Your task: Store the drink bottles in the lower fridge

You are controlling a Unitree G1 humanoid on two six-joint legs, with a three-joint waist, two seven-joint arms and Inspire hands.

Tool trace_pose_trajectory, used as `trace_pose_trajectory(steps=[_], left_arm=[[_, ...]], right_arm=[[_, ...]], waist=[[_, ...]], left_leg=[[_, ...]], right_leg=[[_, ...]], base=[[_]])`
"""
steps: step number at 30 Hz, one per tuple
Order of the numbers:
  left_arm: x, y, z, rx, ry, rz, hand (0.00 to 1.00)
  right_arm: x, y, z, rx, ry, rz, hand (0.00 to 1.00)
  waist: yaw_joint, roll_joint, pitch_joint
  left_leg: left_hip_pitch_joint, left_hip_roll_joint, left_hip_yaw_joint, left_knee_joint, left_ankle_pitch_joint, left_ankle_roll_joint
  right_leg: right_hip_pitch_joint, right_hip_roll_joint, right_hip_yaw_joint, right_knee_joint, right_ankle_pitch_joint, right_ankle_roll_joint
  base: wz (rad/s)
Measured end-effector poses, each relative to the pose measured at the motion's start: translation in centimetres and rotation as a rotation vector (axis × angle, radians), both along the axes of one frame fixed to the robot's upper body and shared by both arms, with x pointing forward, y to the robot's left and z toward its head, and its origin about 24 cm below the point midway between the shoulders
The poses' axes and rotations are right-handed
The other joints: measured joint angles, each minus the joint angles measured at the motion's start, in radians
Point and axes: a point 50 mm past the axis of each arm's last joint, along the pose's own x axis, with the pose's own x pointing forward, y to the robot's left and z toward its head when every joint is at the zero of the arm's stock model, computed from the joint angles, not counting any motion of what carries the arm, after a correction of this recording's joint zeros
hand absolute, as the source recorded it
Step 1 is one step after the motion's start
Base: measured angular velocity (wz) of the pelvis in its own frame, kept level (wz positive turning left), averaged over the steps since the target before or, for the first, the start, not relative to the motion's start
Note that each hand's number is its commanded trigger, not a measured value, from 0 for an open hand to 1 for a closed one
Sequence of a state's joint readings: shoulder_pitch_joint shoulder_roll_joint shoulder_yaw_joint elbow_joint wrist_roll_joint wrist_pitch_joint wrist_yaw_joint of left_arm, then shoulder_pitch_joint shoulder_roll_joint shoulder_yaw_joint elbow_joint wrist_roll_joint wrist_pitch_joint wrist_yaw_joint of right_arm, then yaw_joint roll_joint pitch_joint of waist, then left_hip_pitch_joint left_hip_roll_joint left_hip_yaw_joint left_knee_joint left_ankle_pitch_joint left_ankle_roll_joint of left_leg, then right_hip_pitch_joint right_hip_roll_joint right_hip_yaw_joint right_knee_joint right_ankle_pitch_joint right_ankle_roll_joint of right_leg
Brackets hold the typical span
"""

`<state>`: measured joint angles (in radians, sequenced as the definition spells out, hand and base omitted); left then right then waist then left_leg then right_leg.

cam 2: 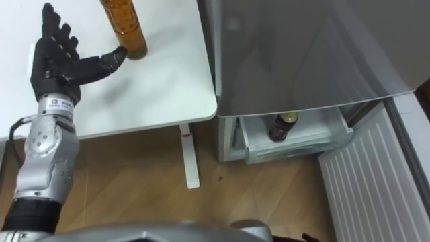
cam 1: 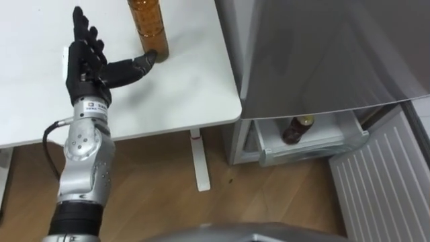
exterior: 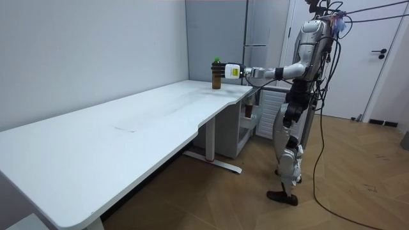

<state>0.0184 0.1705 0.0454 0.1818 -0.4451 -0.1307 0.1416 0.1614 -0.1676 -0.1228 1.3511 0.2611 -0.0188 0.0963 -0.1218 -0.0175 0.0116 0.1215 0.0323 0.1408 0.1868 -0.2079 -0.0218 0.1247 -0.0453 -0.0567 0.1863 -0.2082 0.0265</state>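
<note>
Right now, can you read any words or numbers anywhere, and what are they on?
Small white tag below the left hand: blue print, too blurred to read.
Amber ribbed plastic bottle on the white table: no words readable.
Dark brown bottle in the open lower part of the grey fridge: any print is too small to read.
Yellow sticker on the white back of the left hand: dark marks, too small to read.

Splayed left hand (cam 1: 86, 64) beside amber bottle (cam 1: 149, 23)
</note>
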Motion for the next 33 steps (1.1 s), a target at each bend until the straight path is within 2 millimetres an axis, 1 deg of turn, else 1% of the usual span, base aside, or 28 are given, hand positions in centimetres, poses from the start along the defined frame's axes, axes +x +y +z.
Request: trace_pose_trajectory(steps=[3, 7, 9, 12, 14, 21, 22, 24, 28, 30, 33], left_arm=[[0.0, 0.1, -0.2, -0.034, 0.021, 0.003, 0.0], [0.7, 0.0, -0.1, -0.04, 0.029, -0.005, 0.0], [1.4, 0.3, 0.2, -0.066, 0.024, 0.012, 0.0], [2.0, 1.0, 1.0, -0.098, -0.009, 0.039, 0.0], [2.3, 1.3, 1.1, -0.105, -0.011, 0.056, 0.0], [3.3, 1.6, 1.0, -0.119, 0.014, 0.068, 0.0], [3.3, 1.7, 1.0, -0.12, 0.016, 0.069, 0.0], [3.2, 2.0, 0.8, -0.119, 0.032, 0.072, 0.0], [3.3, 2.6, 0.7, -0.102, 0.057, 0.074, 0.0], [3.3, 3.1, 1.0, -0.087, 0.057, 0.084, 0.0], [3.8, 3.6, 1.6, -0.086, 0.042, 0.095, 0.0]], right_arm=[[-0.1, 0.0, 0.0, -0.005, 0.033, 0.026, 0.0], [-0.5, 0.0, 0.0, -0.005, 0.06, 0.016, 0.0], [-0.6, -0.1, 0.0, -0.003, 0.077, 0.021, 0.0], [-0.6, -0.3, 0.0, -0.008, 0.079, 0.022, 0.0], [-0.6, -0.4, 0.1, -0.008, 0.085, 0.017, 0.0], [-1.1, -0.5, 0.1, -0.001, 0.132, 0.077, 0.0], [-1.1, -0.5, 0.1, -0.001, 0.13, 0.075, 0.0], [-1.0, -0.6, 0.1, -0.003, 0.125, 0.066, 0.0], [-1.0, -0.9, 0.2, -0.01, 0.124, 0.058, 0.0], [-1.0, -1.1, 0.3, -0.012, 0.133, 0.051, 0.0], [-1.2, -1.2, 0.3, -0.01, 0.139, 0.028, 0.0]], waist=[[-0.014, 0.004, -0.0006], [-0.021, 0.01, -0.0004], [-0.022, 0.016, -0.0008], [-0.032, 0.023, -0.001], [-0.037, 0.027, -0.0017], [-0.042, 0.027, -0.003], [-0.042, 0.029, -0.0042], [-0.043, 0.026, -0.0029], [-0.051, 0.021, -0.0037], [-0.061, 0.021, -0.004], [-0.062, 0.023, -0.0042]], left_leg=[[0.001, 0.0, 0.004, 0.0, 0.0, 0.0], [0.002, 0.002, 0.011, -0.001, 0.0, 0.0], [0.009, 0.005, 0.022, -0.004, 0.0, 0.0], [0.014, 0.008, 0.028, -0.008, 0.0, 0.0], [0.018, 0.009, 0.038, -0.011, 0.0, -0.001], [0.034, 0.009, 0.063, -0.023, 0.0, -0.001], [0.035, 0.01, 0.067, -0.022, 0.0, -0.001], [0.04, 0.01, 0.076, -0.022, 0.0, -0.001], [0.039, 0.01, 0.076, -0.022, -0.001, -0.001], [0.039, 0.01, 0.076, -0.022, -0.002, 0.0], [0.04, 0.011, 0.078, -0.021, -0.002, 0.0]], right_leg=[[-0.002, 0.0, 0.005, 0.001, 0.0, 0.0], [-0.003, 0.002, 0.011, 0.001, 0.0, 0.0], [-0.003, 0.008, 0.03, 0.0, 0.001, -0.002], [-0.004, 0.011, 0.042, 0.001, 0.002, -0.003], [-0.007, 0.012, 0.051, 0.001, 0.002, -0.003], [-0.014, 0.014, 0.073, 0.018, 0.002, -0.004], [-0.015, 0.014, 0.077, 0.019, 0.002, -0.004], [-0.015, 0.014, 0.084, 0.021, 0.002, -0.004], [-0.021, 0.015, 0.085, 0.023, 0.002, -0.003], [-0.023, 0.015, 0.085, 0.026, 0.002, -0.003], [-0.028, 0.018, 0.093, 0.035, 0.002, -0.003]], base=[[-0.05], [-0.05], [-0.13], [-0.09], [-0.14], [-0.1], [-0.19], [-0.14], [-0.01], [0.0], [-0.04]])
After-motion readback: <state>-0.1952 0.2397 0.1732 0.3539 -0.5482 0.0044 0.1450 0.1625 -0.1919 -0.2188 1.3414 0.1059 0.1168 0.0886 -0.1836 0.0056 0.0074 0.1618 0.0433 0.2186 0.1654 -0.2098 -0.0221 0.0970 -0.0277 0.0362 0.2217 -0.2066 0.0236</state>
